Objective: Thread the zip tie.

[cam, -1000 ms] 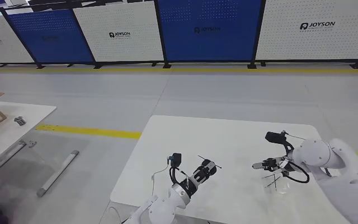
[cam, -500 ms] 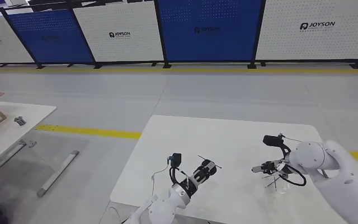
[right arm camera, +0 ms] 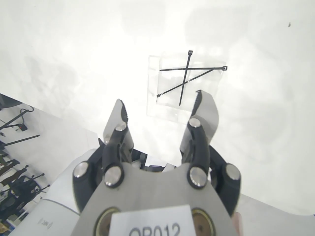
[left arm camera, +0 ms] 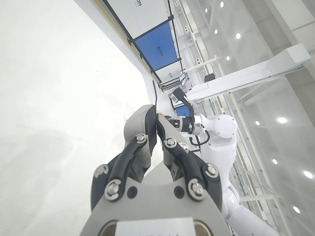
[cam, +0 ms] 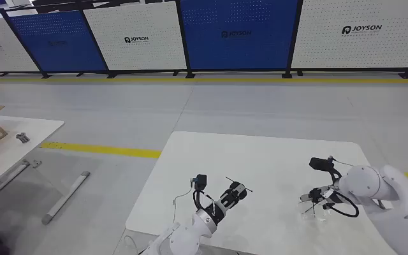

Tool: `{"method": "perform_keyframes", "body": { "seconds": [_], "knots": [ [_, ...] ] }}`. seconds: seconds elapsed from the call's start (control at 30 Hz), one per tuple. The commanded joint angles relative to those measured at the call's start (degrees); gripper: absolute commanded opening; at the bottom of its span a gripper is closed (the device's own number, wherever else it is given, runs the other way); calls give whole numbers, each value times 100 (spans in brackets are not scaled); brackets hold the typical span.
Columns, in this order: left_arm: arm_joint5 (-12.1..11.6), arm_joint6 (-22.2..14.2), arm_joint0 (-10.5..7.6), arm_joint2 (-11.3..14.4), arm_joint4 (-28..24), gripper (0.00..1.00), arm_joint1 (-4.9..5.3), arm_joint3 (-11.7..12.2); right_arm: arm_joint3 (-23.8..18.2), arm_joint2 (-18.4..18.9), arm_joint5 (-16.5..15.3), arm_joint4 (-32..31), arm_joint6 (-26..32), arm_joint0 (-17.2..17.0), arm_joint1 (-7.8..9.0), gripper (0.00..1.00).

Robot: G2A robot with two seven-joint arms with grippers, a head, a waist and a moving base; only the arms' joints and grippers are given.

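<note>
My left gripper [left arm camera: 156, 117] is shut on a black zip tie [left arm camera: 154, 94], whose strap sticks out past the fingertips. In the top view this gripper [cam: 236, 189] hovers over the table's front middle, and the held zip tie [cam: 246, 187] lies crosswise in it. A small clear tray [right arm camera: 152, 84] holds three more black zip ties [right arm camera: 187, 68] crossed over each other. My right gripper [right arm camera: 160, 99] hangs open well above the tray's near side with nothing between its fingers. The top view shows the right gripper [cam: 310, 195] over the clear tray [cam: 317, 213] at the table's right front.
The white table [cam: 255, 159] is bare from the middle to the far edge. Its front edge runs close beneath both arms. In the left wrist view, the right arm [left arm camera: 216, 126] is seen farther off beyond the held tie.
The right gripper has shifted a little to the right and toward the table's front, ending over the clear tray. The left arm and its zip tie have stayed still.
</note>
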Motion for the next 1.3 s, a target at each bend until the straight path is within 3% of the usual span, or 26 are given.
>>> {"method": "perform_keyframes", "body": {
  "seconds": [0.0, 0.27, 0.6, 1.27],
  "knots": [
    [0, 0, 0, 0, 0, 0, 0, 0, 113, -74, 12, 12, 0, 77, -13, 36],
    [0, 0, 0, 0, 0, 0, 0, 0, 495, -308, 12, 54, 0, 290, -47, 36],
    [0, 0, 0, 0, 0, 0, 0, 0, 984, -936, 12, 138, 0, 714, -168, 32],
    [0, 0, 0, 0, 0, 0, 0, 0, 1771, -1569, 12, 354, 0, 1195, -512, 22]
  ]
}}
